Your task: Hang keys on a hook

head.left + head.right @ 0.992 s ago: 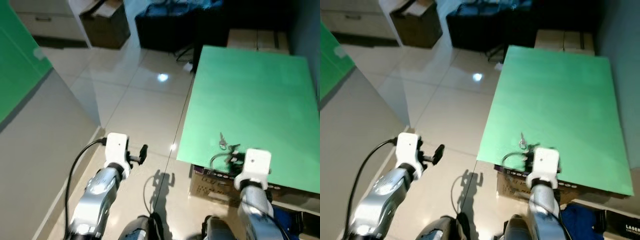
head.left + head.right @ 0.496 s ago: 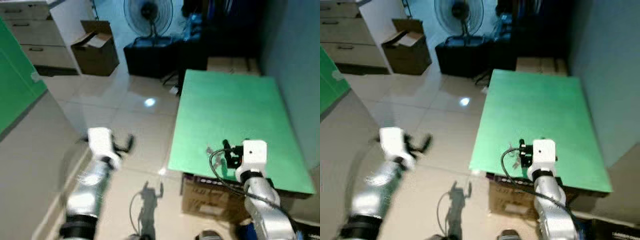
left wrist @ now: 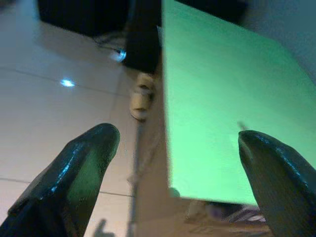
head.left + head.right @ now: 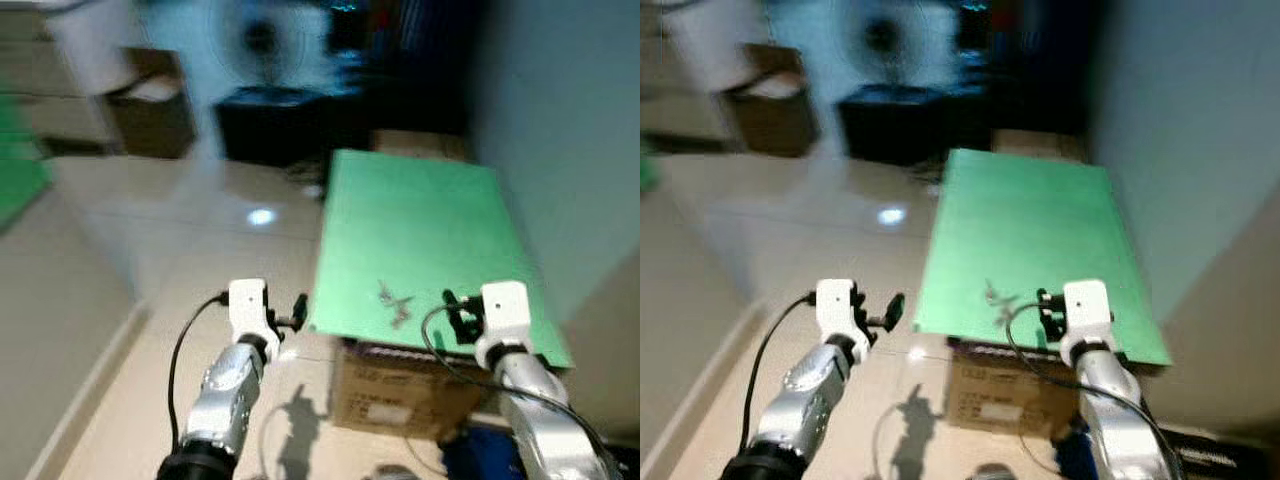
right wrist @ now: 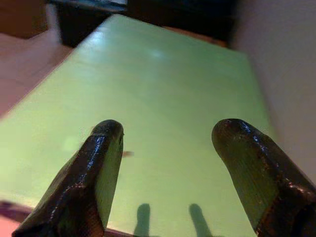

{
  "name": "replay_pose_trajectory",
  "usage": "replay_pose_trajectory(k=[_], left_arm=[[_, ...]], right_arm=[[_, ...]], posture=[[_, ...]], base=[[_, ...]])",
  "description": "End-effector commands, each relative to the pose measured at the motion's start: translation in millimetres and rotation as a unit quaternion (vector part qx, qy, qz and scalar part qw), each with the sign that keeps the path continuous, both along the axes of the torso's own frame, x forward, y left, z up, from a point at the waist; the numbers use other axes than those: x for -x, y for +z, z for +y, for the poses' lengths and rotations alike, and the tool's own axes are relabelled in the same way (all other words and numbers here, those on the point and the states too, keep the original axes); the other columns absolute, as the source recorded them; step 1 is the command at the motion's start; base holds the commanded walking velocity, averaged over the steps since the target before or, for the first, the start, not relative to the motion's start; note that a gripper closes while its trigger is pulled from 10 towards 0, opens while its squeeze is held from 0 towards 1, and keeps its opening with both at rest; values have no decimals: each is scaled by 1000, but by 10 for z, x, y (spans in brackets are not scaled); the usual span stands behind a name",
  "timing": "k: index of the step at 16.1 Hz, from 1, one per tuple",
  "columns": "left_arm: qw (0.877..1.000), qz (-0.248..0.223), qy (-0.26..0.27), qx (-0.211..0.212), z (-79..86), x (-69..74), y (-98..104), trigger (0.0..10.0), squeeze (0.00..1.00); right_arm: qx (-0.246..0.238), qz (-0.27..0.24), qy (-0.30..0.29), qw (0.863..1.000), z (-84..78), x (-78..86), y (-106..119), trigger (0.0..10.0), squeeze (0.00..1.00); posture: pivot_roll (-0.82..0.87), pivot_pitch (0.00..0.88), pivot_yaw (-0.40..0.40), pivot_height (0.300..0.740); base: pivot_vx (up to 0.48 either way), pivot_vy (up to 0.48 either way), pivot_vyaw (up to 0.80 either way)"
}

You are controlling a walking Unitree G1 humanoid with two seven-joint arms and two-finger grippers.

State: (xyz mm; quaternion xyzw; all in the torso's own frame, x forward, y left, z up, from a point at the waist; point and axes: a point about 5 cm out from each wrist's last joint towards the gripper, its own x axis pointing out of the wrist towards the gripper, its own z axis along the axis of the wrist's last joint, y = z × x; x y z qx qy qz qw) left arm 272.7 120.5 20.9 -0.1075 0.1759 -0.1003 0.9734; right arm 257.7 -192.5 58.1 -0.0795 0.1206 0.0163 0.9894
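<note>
Two grippers: you have both raised in front of you, fingers spread, nothing held.
Right gripper (image 4: 452, 312): its fingers are wide apart over the near right part of the green board (image 4: 420, 225); its wrist view shows both black fingers (image 5: 94, 173) above the board's surface.
Left gripper (image 4: 297, 310): fingers parted, over the floor (image 4: 200, 250) just beside the board's near left corner; its wrist view shows the board's left edge between the fingertips.
Keys (image 4: 393, 301): lying flat on the board near its front edge, between your two grippers, nearer the right one but apart from it.
Board: rests on a cardboard box (image 4: 385, 400), beside the wall (image 4: 560, 150) on your right.
Slipper (image 3: 140, 96): on the floor by the board's left edge.
Far end: a fan (image 4: 262, 45) and a brown box (image 4: 150, 110), both blurred.
</note>
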Motion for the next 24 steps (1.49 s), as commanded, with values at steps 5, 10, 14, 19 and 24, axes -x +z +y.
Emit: replay_pose_trajectory(k=[5, 10, 14, 19, 24], left_arm=[[997, -44, -26, -61, 146, -213, 209, 10000, 0], [994, -59, -58, -69, 90, -250, 272, 10000, 0], [993, -57, -68, -84, 72, -255, 263, 10000, 0], [993, -56, -58, -89, 78, -271, 266, 10000, 0], [993, -56, -44, -99, 73, -298, 287, 10000, 0]], right_arm=[[-25, -5, -13, 1000, 177, -22, -83, 10000, 0], [-28, -5, -25, 999, 198, -19, -134, 10000, 0], [-29, -6, -29, 999, 211, -19, -149, 10000, 0], [-37, -12, -31, 999, 236, -11, -145, 10000, 0], [-36, -12, -23, 999, 275, -52, -150, 10000, 0]], posture=[[-317, 0, 97, 740], [-323, 0, 128, 740], [-324, 0, 139, 740], [-319, 0, 138, 740], [-310, 0, 134, 740]], base=[[0, 0, 0], [0, 0, 0], [0, -480, 0], [0, -472, 0], [0, 0, 0]])
